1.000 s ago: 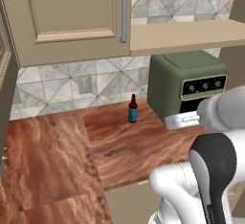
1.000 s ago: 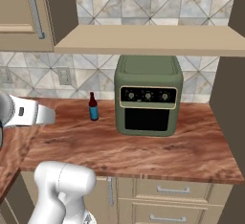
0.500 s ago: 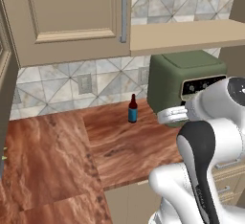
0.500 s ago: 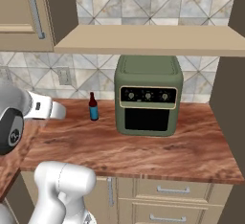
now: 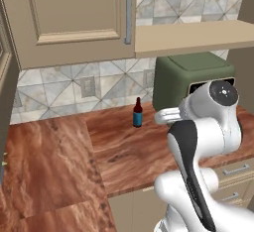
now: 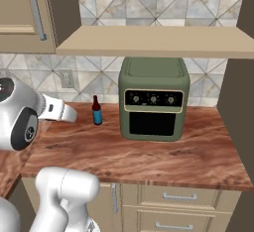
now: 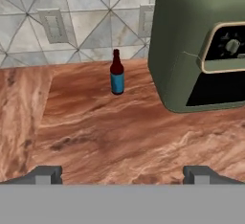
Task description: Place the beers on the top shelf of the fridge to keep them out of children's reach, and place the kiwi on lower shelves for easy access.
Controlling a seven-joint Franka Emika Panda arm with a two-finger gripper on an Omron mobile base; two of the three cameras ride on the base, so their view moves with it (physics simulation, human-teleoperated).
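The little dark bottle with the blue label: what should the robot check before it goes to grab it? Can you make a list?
1. Small dark maroon glass bottle with blue label and red cap stands upright: ok.
2. Bottle stands apart from the squat green oven with knobs, with room at its sides: ok.
3. Tool open, nothing between its fingertips: ok.
4. Reddish-brown wooden counter bare between tool and bottle: ok.
5. Bottle lined up between the fingertips: ok, roughly centred in the hand view.
6. Tall silver fridge door open, ready for the bottle: cannot tell.
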